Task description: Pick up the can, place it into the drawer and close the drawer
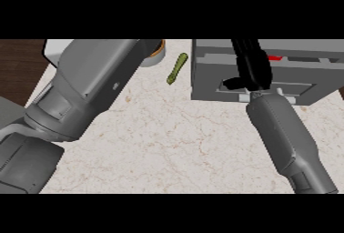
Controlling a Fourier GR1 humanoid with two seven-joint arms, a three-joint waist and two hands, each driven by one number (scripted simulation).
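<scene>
- Left forearm (84, 86): broad grey shell of smooth, rounded panels, divided by seams, with a small pale mark on one face.
- Right forearm (289, 136): slimmer grey casing, tapered toward a light wrist joint.
- Right hand (250, 68): matte black, long-fingered.

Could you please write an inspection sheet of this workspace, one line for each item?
Surface: pale marbled counter, bare in the middle.
Job's things: grey drawer unit at the right; something red shows inside it; can not identifiable.
Clutter: green stick-like item; round grey object, mostly hidden by the left forearm.
Hands: right hand stretched over the drawer; left hand not in view.
Cables: nothing seen.
Surroundings: dark wooden floor at the left.
</scene>
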